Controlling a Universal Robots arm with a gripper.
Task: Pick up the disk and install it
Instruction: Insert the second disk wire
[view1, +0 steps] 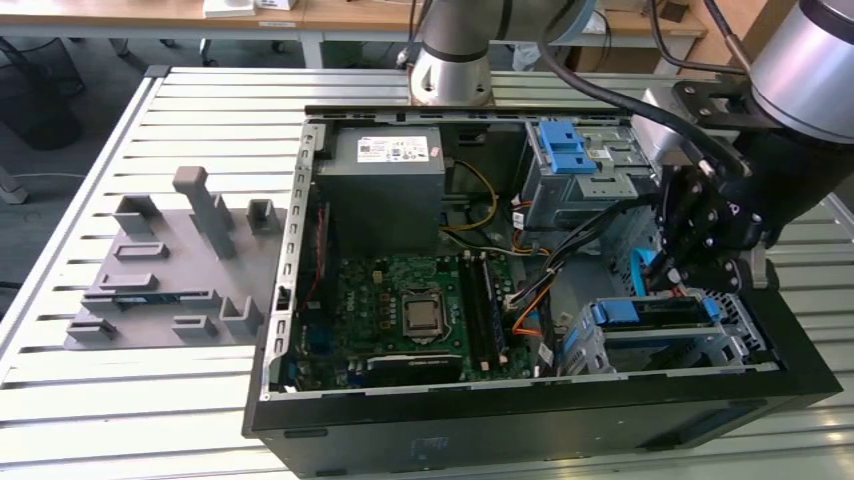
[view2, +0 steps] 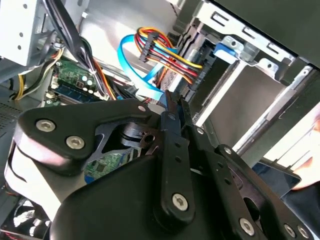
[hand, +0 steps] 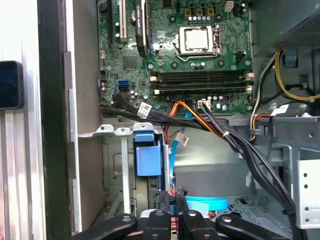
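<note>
The claw (view1: 671, 272) hangs inside the open case (view1: 534, 420), on the right in the exterior view at about two o'clock from the CPU socket (view1: 422, 312). Its fingers (hand: 172, 197) are drawn together, tips meeting; in the first wrist view they hold nothing I can make out. In the second wrist view the fingertips (view2: 172, 107) sit just beside the blue ribbon cable (view2: 142, 80) and the bundle of coloured wires (view2: 170, 55).

The disk (view1: 654, 313) lies in the drive cage (view1: 727, 345) at six o'clock from the claw, close under it, its blue rail showing on top. In the first wrist view the blue latch (hand: 148, 155) on the cage stands at eleven o'clock from the fingertips.

Farther out, the power supply (view1: 387, 185) sits at ten o'clock from the claw. Outside the case, a grey fixture (view1: 174, 265) rests on the slatted table (view1: 80, 400) at nine o'clock.
</note>
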